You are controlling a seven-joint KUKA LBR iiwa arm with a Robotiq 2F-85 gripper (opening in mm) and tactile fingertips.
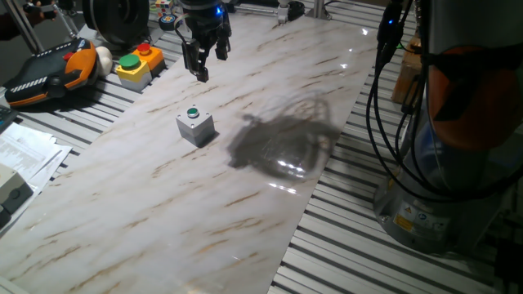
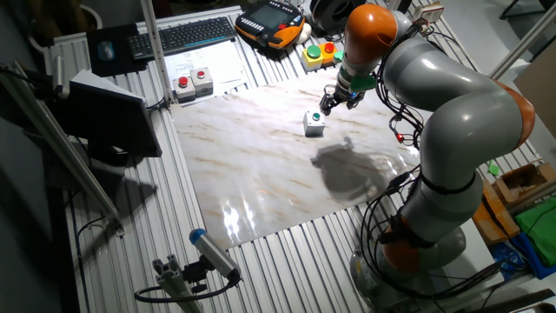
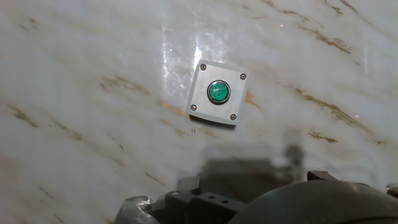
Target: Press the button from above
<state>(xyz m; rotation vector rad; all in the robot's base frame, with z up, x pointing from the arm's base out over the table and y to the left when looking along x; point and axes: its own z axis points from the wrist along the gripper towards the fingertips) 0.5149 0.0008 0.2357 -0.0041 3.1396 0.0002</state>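
One grey box (image 1: 195, 126) sits on the marble-patterned worktop (image 1: 163, 212), cube-shaped with a square top plate held by four small corner screws (the screws show only in the hand view). One button (image 1: 193, 113) is set in the middle of that top: small, round, green, glossy, ringed in metal. The box stands alone on the pale slab, toward the far end in one fixed view, with bare veined surface all round it. One pincer (image 1: 209, 67) hangs in the air above and beyond the box, apart from it, its two dark fingers pointing down; a gap shows between the fingertips and nothing is held. One arm (image 2: 452, 113), smooth grey shells with orange joints, curves over from its base beside the slab and throws a dark shadow (image 1: 282, 143) on the polished surface. The slab is glossy, cream with brown streaks, laid on ribbed aluminium profile. Off the slab lie one yellow box (image 1: 137, 65) with a larger green button, one orange box with a larger red button, one orange-and-black pendant (image 1: 49, 73), one keyboard (image 2: 187, 35), and two small boxes with red buttons (image 2: 191, 83) on sheets of paper.
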